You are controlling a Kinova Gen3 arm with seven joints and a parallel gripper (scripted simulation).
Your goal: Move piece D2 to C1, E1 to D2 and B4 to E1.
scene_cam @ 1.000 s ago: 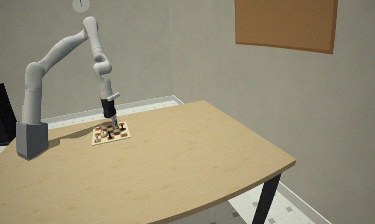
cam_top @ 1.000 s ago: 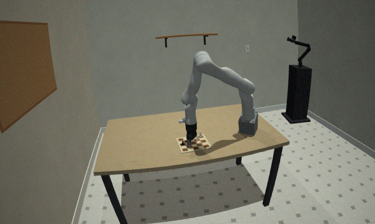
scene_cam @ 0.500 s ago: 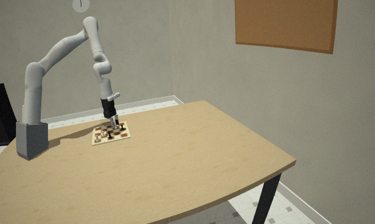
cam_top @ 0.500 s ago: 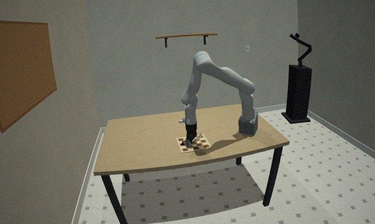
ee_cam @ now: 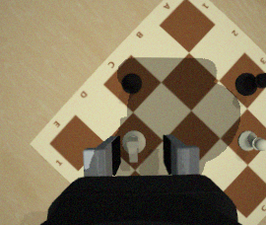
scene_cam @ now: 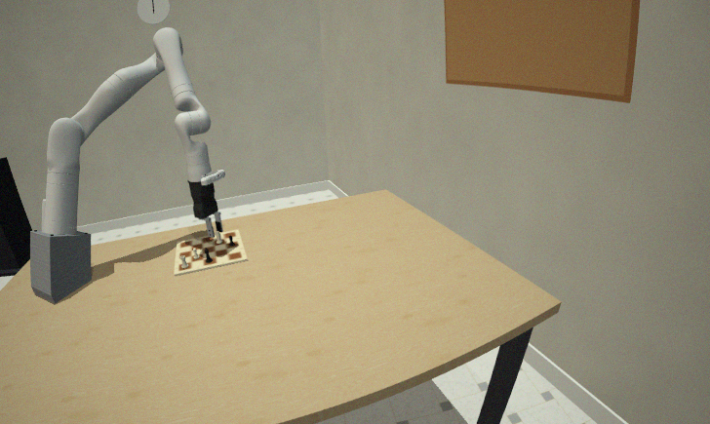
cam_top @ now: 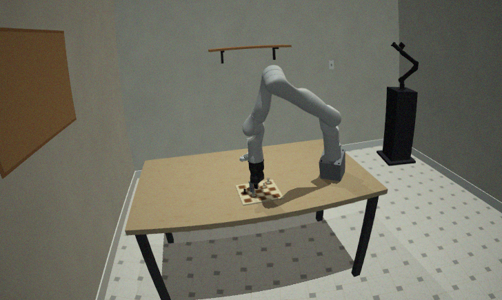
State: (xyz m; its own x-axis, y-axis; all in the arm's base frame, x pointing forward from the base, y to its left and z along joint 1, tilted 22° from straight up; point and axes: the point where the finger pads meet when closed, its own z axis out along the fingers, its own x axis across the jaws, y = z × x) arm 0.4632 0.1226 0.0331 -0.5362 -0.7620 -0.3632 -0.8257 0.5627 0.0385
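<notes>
One tan tabletop (cam_top: 192,192) (scene_cam: 335,293); grey walls (cam_top: 192,107) (scene_cam: 387,152)

Five pieces were counted: three pale pieces (cam_top: 267,181) (scene_cam: 183,262) (ee_cam: 247,140) and two black pieces (cam_top: 244,191) (scene_cam: 208,256) (ee_cam: 132,83). All were borne by one board (cam_top: 244,203) (scene_cam: 209,267) (ee_cam: 47,143), found near a long edge of the one counter (cam_top: 192,192) (scene_cam: 340,293) (ee_cam: 23,49). Four legs (cam_top: 366,233) (scene_cam: 505,371) were seen beneath it. One wall shelf (cam_top: 249,48), one clock (scene_cam: 146,8) and one black pedestal (cam_top: 400,122) (scene_cam: 11,225) were counted beyond its edges.
</notes>
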